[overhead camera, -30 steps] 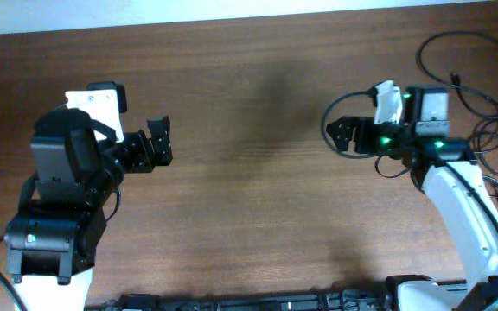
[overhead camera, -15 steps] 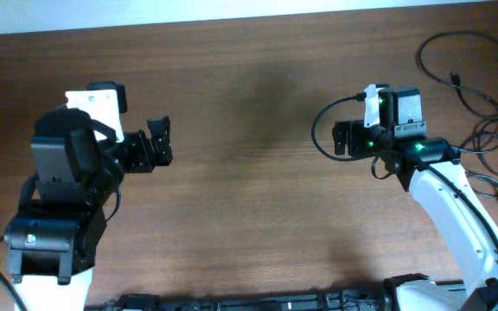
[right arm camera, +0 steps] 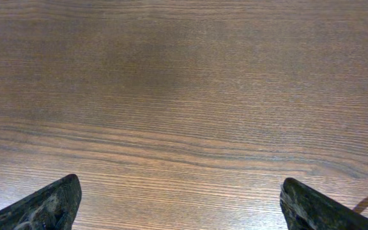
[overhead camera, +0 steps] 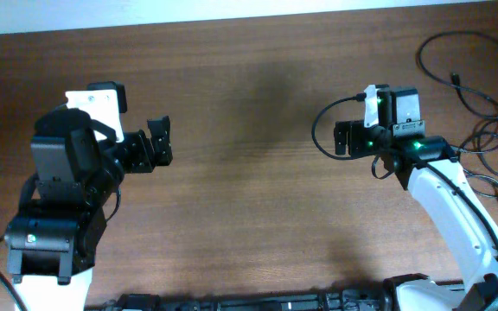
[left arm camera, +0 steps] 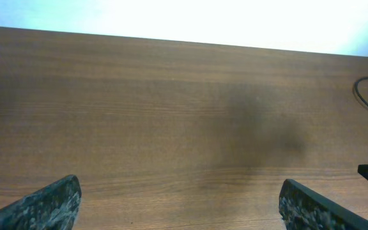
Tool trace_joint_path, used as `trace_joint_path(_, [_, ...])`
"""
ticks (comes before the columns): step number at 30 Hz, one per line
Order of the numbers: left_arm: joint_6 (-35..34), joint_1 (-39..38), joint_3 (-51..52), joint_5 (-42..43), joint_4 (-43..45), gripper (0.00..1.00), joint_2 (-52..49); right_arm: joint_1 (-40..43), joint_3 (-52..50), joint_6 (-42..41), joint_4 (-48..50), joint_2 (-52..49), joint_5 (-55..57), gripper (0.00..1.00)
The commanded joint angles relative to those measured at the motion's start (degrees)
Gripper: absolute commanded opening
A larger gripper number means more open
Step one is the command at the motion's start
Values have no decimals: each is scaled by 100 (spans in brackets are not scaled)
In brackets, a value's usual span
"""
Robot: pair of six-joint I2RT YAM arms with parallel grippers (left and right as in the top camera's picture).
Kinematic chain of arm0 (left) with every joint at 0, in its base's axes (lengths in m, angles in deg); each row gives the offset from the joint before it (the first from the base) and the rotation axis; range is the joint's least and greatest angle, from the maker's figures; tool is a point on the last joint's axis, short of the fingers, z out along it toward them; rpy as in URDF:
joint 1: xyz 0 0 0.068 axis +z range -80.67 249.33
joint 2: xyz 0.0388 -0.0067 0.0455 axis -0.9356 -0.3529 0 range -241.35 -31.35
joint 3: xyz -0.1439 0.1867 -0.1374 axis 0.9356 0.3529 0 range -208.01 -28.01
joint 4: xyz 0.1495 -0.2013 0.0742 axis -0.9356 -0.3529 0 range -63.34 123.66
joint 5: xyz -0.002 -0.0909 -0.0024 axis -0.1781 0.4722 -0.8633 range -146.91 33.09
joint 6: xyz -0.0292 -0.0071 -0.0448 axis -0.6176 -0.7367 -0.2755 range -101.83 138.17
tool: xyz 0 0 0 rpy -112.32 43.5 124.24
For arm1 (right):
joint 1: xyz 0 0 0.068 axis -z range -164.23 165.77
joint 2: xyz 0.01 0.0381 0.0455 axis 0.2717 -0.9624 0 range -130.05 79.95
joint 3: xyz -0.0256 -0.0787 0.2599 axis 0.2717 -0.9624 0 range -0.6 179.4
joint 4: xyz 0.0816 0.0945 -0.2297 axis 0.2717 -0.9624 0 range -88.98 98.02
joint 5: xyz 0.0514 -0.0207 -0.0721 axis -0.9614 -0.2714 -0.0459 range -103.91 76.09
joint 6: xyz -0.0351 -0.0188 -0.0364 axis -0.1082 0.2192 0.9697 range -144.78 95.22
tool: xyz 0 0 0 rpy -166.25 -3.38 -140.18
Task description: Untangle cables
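Black, ridged fingertips of the right gripper (overhead camera: 341, 138) stand spread as wide as they go. In the right wrist view they sit at the two lower corners of the frame with only bare wood grain between and ahead of them, so they pinch nothing. The left gripper (overhead camera: 160, 142) is the same: its fingers are splayed and empty, and its tips face the right gripper's tips across the dark brown wooden table (overhead camera: 249, 181). Neither set of fingers points at the work. The thin black cables with small plug ends (overhead camera: 455, 80) lie behind the right fingers, back past that arm's wrist and green-lit housing. They sit well apart from the tips, spread in loose overlapping loops rather than one tight knot. The sprawl runs crosswise to the line of the right fingers, from beyond the wrist on one flank round to beside the white forearm on the other. From the left fingers the loops are much farther off, straight ahead beyond the opposite gripper. By this layout the right arm is clearly the nearer one. Its coming move would call for swinging the open fingers round, away from the table's middle, to face the strands. How the strands cross one another is too fine to make out.
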Motion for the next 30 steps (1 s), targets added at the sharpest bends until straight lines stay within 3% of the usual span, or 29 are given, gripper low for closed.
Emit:
trace_joint_path(1, [-68, 28, -15, -22, 9, 99, -2, -28, 46, 20, 39, 258, 247, 99])
trace_joint_path(9, [-66, 28, -15, -22, 9, 99, -2, -28, -297, 17, 315, 944, 243, 99])
trace_joint_path(18, [-66, 28, -15, -22, 9, 99, -2, -28, -2614, -46, 3132, 2461, 195, 99])
trace_joint_path(30, [-68, 28, -15, -22, 9, 99, -2, -28, -2911, -46, 3244, 2955, 197, 99])
